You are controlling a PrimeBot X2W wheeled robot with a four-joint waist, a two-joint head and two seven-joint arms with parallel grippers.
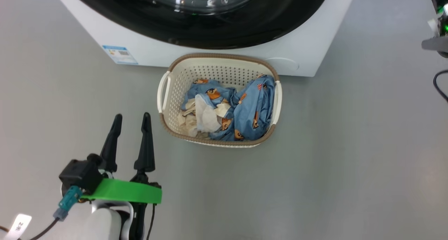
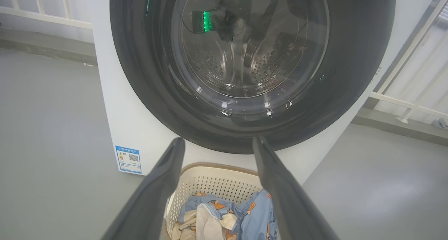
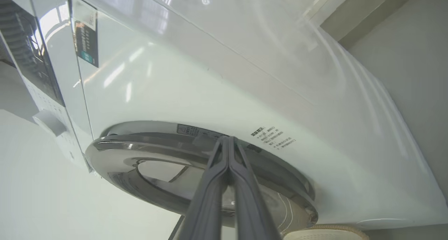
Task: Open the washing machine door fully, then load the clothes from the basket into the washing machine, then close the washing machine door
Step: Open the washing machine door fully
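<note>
The white washing machine [image 1: 301, 47] stands at the top of the head view, and its glossy black washing machine door [image 2: 245, 57] looks shut, with the steel drum visible through the glass. On the floor right in front stands the cream basket [image 1: 175, 79], holding the blue bear-print clothes [image 1: 245, 110]. My left gripper [image 1: 131, 117] hovers open and holding nothing to the left of the basket, pointing at the machine. My right gripper [image 3: 227, 140] is shut on nothing, its fingertips at the door's rim [image 3: 147, 142] where it meets the white front. Whether they touch is unclear.
Grey floor lies on both sides of the machine. A blue label sticker [image 2: 128, 159] sits low on the machine's front left. White railings [image 2: 413, 103] stand behind on the right. A dark part of my right arm with a green light [image 1: 441, 22] and a cable [image 1: 439, 84] show at the right edge.
</note>
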